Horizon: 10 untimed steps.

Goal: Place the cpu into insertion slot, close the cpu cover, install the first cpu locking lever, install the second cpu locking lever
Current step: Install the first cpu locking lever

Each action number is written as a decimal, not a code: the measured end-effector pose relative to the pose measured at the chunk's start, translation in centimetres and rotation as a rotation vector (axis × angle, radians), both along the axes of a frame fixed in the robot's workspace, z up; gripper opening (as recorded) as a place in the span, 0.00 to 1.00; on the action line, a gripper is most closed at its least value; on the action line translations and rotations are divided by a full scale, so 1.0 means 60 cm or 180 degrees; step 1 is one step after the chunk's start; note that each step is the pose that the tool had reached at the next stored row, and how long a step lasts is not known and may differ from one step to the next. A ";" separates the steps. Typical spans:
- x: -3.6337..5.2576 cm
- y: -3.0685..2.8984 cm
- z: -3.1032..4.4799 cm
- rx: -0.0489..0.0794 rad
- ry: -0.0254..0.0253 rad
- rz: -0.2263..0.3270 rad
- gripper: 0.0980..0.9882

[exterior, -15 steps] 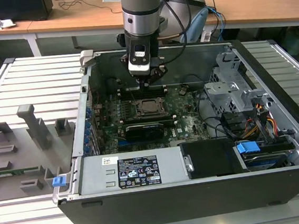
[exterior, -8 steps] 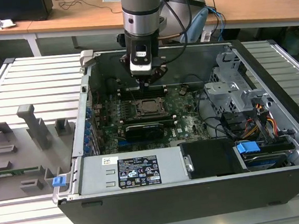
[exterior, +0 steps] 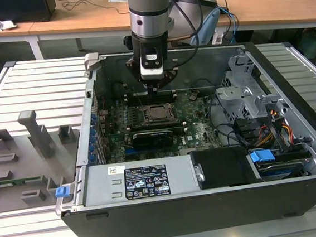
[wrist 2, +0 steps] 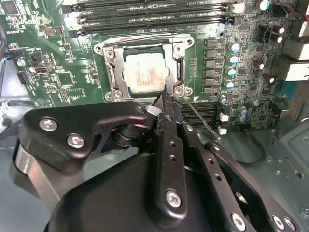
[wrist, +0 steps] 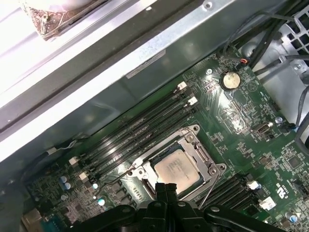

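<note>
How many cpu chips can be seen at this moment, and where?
1. The cpu lies in the insertion slot on the green board, just beyond the gripper. The arm hides part of the board, so another could be hidden.

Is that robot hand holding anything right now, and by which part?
Nothing, as far as shows: the fingers are shut together, empty, close beside the seated cpu.

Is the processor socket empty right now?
No, in the second wrist view the silver chip sits inside the socket, framed by the metal cover.
</note>
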<state>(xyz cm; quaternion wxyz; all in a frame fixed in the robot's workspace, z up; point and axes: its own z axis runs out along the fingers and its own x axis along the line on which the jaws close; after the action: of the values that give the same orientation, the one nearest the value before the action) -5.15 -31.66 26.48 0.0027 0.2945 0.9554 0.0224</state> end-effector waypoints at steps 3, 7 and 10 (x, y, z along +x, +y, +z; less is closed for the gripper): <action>0.000 0.0000 0.000 0.0000 0.0000 0.0080 0.01; 0.000 0.0000 0.000 0.0000 0.0000 0.0171 0.01; 0.000 0.0000 0.000 0.0000 0.0000 0.0256 0.01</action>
<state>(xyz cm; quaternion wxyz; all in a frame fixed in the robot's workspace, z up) -5.15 -31.66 26.48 0.0018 0.2558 0.9665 0.0224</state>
